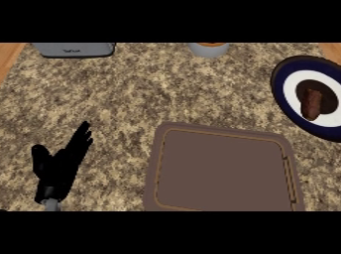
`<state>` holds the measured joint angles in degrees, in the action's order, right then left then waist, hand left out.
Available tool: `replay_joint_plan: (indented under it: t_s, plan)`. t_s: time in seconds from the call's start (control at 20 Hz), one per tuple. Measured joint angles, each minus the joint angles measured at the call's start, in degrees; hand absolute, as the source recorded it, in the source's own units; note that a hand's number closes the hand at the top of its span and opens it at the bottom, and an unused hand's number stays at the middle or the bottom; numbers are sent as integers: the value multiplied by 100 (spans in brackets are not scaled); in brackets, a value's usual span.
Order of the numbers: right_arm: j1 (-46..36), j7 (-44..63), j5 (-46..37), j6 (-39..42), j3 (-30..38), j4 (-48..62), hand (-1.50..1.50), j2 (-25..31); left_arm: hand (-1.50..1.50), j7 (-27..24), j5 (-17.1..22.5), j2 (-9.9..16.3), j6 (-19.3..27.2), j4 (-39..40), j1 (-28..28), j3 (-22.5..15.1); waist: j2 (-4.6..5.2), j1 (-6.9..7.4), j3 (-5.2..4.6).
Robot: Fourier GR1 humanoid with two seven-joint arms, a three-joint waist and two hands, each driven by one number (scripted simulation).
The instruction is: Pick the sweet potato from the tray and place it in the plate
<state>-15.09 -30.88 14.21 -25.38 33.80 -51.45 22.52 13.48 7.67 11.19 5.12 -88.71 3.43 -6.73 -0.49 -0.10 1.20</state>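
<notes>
The left hand (60,166) rests at the lower left of the head view. Its fingers are straight and point up and a little to the right. It holds nothing. It sits over the speckled counter (130,99), apart from everything else. Of the right hand only the tip shows, at the far right edge, over the plate's rim.

To the right of the left hand lies the tray (225,171). It is brown and flat, with rounded corners and a thin line running just inside its rim. Nothing lies on it.

Farther out, at the right edge, is the plate (316,96). It has a dark blue rim, a white ring and a dark middle. The sweet potato (312,103) lies in that dark middle. It is reddish brown and longer than it is wide. No hand is touching it.

So the job looks done. The sweet potato is off the tray and in the plate. Nothing seems left to do, except maybe for the hands to stay out of the way.

At the top edge, a grey box (75,49) sits on the counter. It has a small word on its front, but the letters are too small to read. Near the top middle stands a pale cup (208,49) with something orange inside.
</notes>
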Motion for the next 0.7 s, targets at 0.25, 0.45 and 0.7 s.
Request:
replay_joint_plan:
  t_s: [0.25, 0.45, 0.7]
  plan:
    - [548, -713, 79, 666, 3, 293, -150, -147, 0, -17, 70, -33, -98, -10, -4, 61, -15, 1, -12]
    - [860, -1048, -49, 702, -126, 348, -150, -336, 0, 18, 8, -48, -120, 21, -15, 68, -31, 4, -8]
    - [1102, -1089, -182, 533, -297, 204, -150, -524, 0, 82, -98, -83, -89, 60, -69, 94, -31, 7, -19]
